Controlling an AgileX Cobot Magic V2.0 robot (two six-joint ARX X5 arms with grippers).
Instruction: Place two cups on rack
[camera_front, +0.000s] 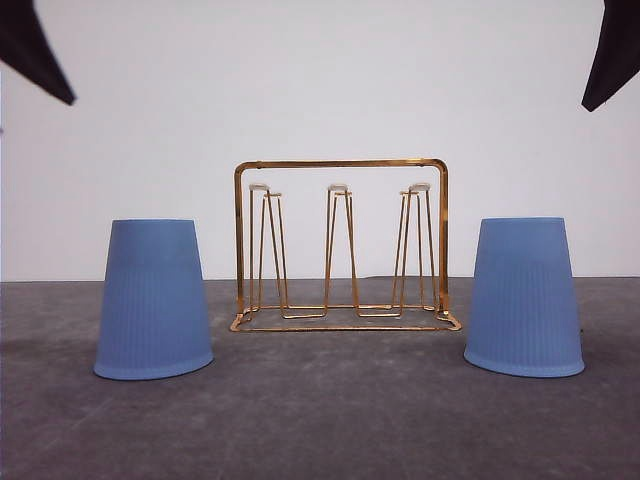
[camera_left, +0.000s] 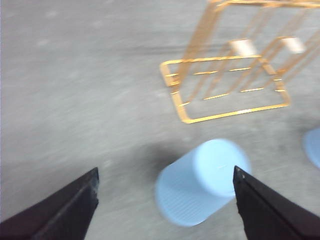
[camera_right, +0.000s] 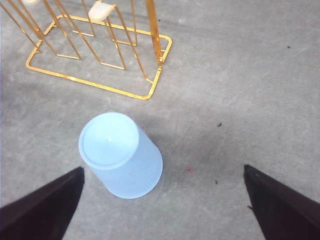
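No brand, label or readable writing appears on any item. Nearest to the camera, the grey table surface (camera_front: 330, 420) carries two light-blue ribbed cups, both standing upside down with the wide rim on the table and the closed base upward. The left cup (camera_front: 153, 300) stands at the left of the scene, and the right cup (camera_front: 525, 297) stands at the right, both slightly nearer than the rack and well apart from each other. The gold wire rack (camera_front: 340, 245) stands upright between them, a little farther back, touching neither cup; its arched frame encloses narrow upright pegs with pale tips (camera_front: 337, 188), and no peg carries a cup. In the left wrist view, the left gripper (camera_left: 165, 205) hangs above the table with its two dark fingers (camera_left: 70, 210) set wide apart; the left cup (camera_left: 197, 182) sits between them but below, untouched, with the rack (camera_left: 230, 95) beyond. In the right wrist view, the right gripper (camera_right: 162, 200) likewise has its fingers (camera_right: 282, 205) spread wide and holds nothing; the right cup (camera_right: 120, 155) stands on the table under it, clear of both fingers, just beside the rack base (camera_right: 100, 85). A plain white wall (camera_front: 320, 90) closes the far side.
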